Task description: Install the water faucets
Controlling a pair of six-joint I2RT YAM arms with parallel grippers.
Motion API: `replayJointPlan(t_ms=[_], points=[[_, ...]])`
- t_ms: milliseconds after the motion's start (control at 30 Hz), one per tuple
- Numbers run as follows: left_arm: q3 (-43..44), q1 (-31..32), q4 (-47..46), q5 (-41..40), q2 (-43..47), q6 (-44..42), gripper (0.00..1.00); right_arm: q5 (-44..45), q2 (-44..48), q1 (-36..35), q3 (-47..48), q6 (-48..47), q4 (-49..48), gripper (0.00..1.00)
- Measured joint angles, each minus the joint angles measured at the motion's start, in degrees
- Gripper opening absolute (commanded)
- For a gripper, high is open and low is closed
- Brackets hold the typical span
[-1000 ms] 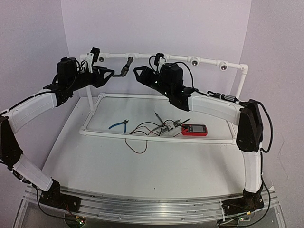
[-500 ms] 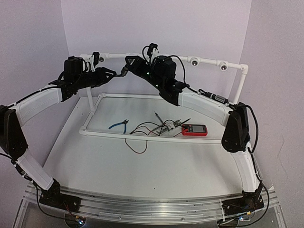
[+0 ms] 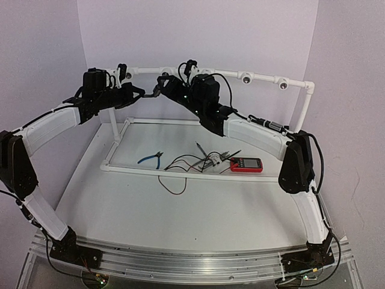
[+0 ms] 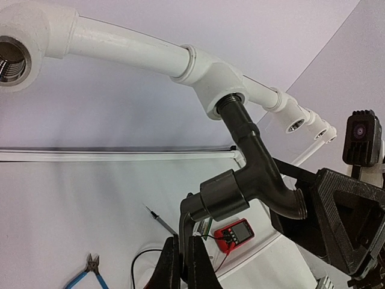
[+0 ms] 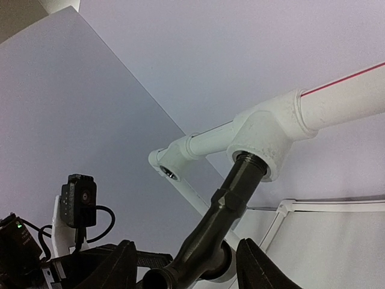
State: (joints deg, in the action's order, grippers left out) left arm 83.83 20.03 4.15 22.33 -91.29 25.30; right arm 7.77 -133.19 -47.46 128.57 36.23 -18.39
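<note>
The dark water faucet (image 4: 255, 165) is threaded into a white pipe socket (image 4: 219, 102) on the raised rail, its spout bending off to the right. Its lever handle (image 4: 183, 226) hangs down between the fingers of my left gripper (image 4: 183, 271), which is shut on it. In the right wrist view the same faucet (image 5: 225, 211) slants down from its socket (image 5: 267, 141). My right gripper (image 5: 187, 268) is open, one finger on each side of the faucet body with small gaps. From above, the faucet (image 3: 157, 90) sits between the left gripper (image 3: 143, 93) and the right gripper (image 3: 165, 81).
The white pipe rail carries open sockets at the left (image 3: 127, 75) and right (image 3: 246, 78), (image 3: 281, 85). On the table inside the pipe frame lie blue-handled pliers (image 3: 150, 159), tangled wires with probes (image 3: 192, 162) and a red multimeter (image 3: 246, 164).
My left gripper shut on the faucet's lever handle. The right arm swung left and up until its open fingers straddled the faucet body.
</note>
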Motion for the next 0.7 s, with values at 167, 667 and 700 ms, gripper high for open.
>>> replayJointPlan(t_ms=[167,667,700], points=[[0.71,0.0,2.03,0.16,0.0,0.12,0.18,0.2,0.0,0.0,0.0,0.37,0.05,0.57],[2.54,0.0,6.35,1.17,-1.17,-0.23,0.18,0.19,0.0,0.0,0.0,0.87,0.06,0.57],[2.94,0.01,6.36,1.25,-1.62,-0.39,0.16,0.19,0.0,0.0,0.0,0.87,0.06,0.57]])
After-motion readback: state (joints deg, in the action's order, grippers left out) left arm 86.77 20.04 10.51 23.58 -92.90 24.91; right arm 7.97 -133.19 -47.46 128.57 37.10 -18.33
